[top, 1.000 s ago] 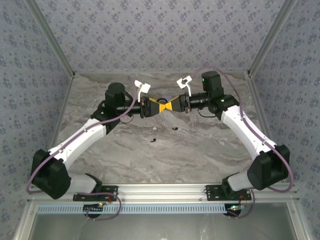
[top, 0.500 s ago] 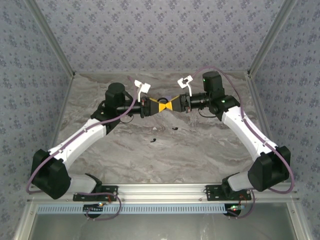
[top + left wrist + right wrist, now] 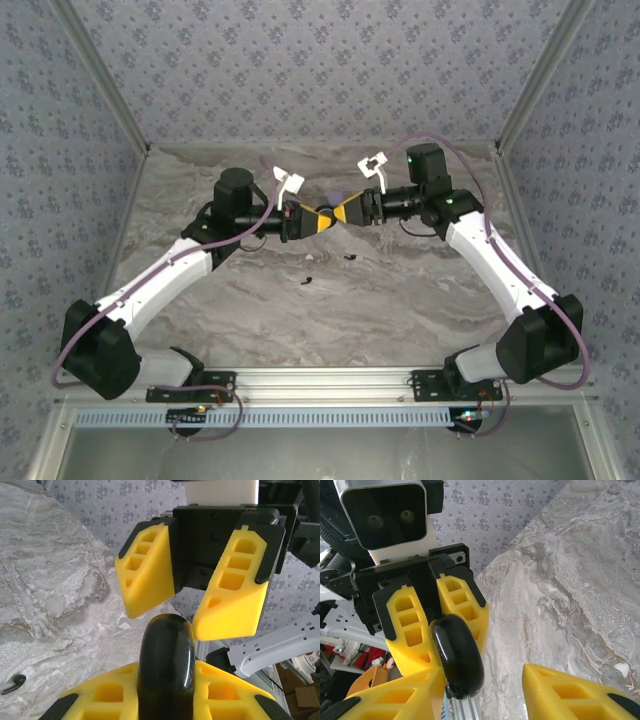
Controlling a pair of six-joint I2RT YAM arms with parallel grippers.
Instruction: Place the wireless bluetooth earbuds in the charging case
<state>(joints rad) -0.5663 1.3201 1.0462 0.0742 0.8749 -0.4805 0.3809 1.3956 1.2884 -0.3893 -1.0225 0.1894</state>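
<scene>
Marble table (image 3: 420, 300) is spread below. A black case (image 3: 166, 670), its lower part cut off, is clamped edge-on by the left gripper (image 3: 322, 218). The right gripper (image 3: 181, 611) is held spread just beyond it. Two black earbuds (image 3: 307, 280) are seen on the marble, too small for detail.

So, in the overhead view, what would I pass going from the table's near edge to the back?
Metal rail → black earbud → second black earbud → left gripper gripping the black case, level with the right gripper → back wall.

Black round charging case (image 3: 166, 655) edge-on, clamped in left hand (image 3: 320, 220); two black earbuds (image 3: 307, 279) lying apart on table (image 3: 400, 300).
</scene>
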